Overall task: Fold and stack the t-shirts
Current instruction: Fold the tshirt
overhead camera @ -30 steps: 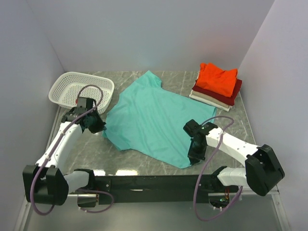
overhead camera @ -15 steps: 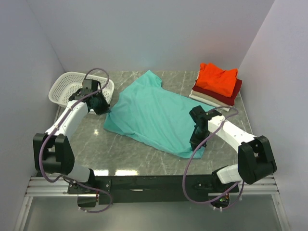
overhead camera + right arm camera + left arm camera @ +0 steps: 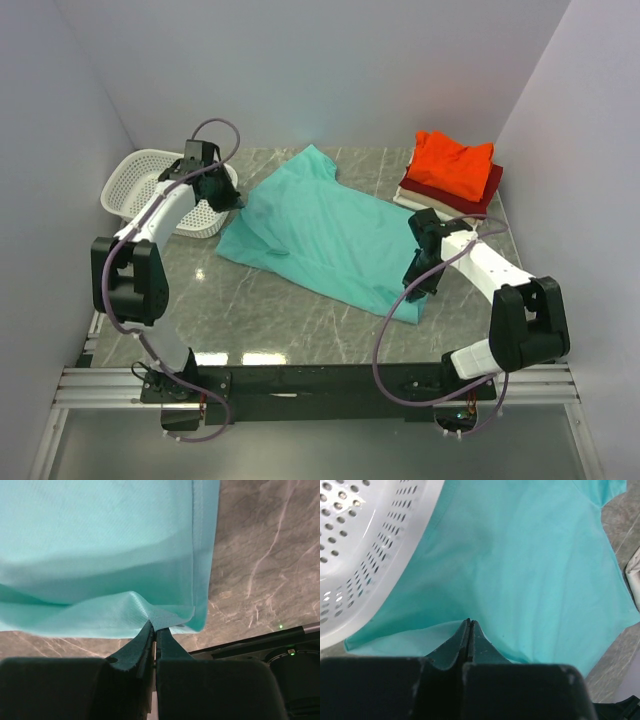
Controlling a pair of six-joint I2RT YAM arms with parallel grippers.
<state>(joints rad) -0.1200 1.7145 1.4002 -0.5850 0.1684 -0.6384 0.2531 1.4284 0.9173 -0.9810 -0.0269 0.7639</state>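
The teal t-shirt lies spread but rumpled on the worktop, just to the right of the white mesh basket. Its nearest edge touches the basket's wall. The left pincer is closed tight on a pinch of that basket-side edge, and the cloth gathers to a point at its tips. The right pincer is likewise closed, on the hemmed corner farthest from the basket, where the fabric puckers at its tips. Holding opposite ends this way probably lets the arms draw the shirt flat, or carry one side over the other for a fold. The finished stack sits well apart from the basket, across the whole shirt, with the orange-red shirt on top, the dark red one below it and the cream one at the bottom. The basket itself is the likely obstacle: its rim leans over the gripped edge, so any pull toward it may snag the cloth or shove the basket.
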